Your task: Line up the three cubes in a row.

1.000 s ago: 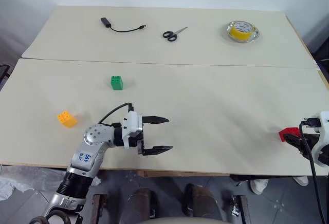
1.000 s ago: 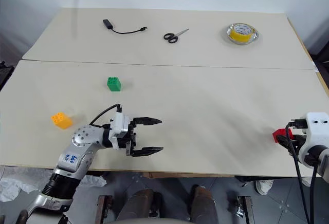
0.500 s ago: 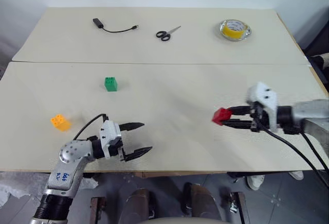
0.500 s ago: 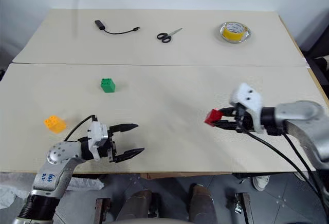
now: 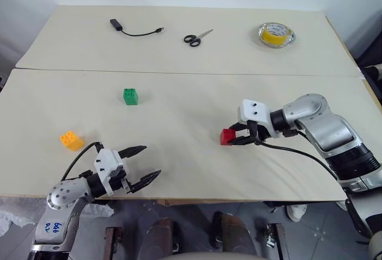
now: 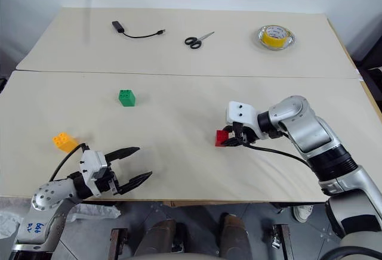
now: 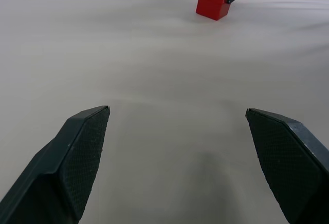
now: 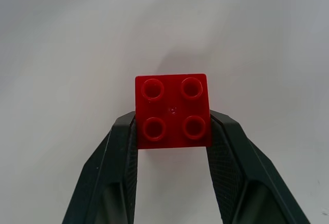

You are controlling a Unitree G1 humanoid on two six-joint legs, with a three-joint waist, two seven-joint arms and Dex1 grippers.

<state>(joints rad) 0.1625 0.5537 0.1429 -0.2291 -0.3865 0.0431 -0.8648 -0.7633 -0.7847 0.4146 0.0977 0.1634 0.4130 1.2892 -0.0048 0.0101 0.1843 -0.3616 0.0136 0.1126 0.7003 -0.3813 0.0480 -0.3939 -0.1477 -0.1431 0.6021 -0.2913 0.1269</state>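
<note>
black cable (image 5: 134, 30), scissors (image 5: 196, 38), yellow tape roll (image 5: 276, 33), table (image 5: 179, 63)

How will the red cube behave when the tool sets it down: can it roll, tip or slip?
The red cube looks like rigid plastic with flat faces, so it should not roll. It is squat, so it will probably stand without tipping. The right tool clamps only its smooth sides, near one edge, so it might twist or slip a little on release.

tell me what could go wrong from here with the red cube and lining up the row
1. The right pincer grips the red cube only by its near half, so it might pivot or slip when set down.
2. The green cube and orange cube lie far to the left, so releasing here would leave a wide gap.
</note>
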